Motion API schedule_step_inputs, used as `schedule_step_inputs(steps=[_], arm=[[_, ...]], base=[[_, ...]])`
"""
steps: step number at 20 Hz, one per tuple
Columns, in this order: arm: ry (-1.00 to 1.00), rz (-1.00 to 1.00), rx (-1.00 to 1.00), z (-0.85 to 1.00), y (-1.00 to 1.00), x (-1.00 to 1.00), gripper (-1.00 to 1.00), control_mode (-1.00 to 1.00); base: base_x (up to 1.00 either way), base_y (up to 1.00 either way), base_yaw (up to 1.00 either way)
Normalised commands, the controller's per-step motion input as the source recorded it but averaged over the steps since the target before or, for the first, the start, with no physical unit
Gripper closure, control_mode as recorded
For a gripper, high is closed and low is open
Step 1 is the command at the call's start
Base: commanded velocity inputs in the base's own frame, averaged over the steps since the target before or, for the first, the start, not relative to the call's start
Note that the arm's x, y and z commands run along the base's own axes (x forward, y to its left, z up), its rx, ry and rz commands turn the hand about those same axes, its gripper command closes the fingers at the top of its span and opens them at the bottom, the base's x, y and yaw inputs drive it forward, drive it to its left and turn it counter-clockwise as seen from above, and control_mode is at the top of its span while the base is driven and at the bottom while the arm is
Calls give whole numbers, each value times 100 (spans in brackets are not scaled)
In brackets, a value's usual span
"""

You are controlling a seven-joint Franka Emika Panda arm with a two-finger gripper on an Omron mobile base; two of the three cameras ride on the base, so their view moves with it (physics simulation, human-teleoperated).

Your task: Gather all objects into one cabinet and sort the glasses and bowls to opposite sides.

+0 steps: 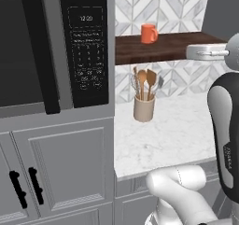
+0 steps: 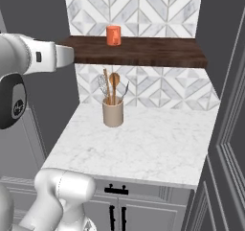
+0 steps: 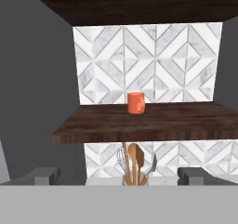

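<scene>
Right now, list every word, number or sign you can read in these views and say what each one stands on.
"12:00": on the clock display at the top of the microwave's control panel.
Keypad labels beneath it on the same panel: too small and blurred to read.
Faint marking on the arm's dark link: not legible.
Orange mug and utensil holder: no text.

Dark wooden shelf [image 2: 158,52] bearing orange mug [image 2: 113,35], marble counter [image 2: 158,144] bearing utensil holder [image 2: 113,112]
</scene>
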Motion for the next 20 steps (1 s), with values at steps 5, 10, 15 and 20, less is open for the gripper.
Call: schedule_step_inputs(steps=[5,10,15,20], arm=[[0,0,0,0,0,0,-100,100],[0,0,0,0,0,0,-100,100],[0,0,0,0,0,0,-100,100],[0,0,2,0,-2,4,-100,-100]], base=[[21,-1,0],[25,-5,1],[10,0,0],[0,0,0]])
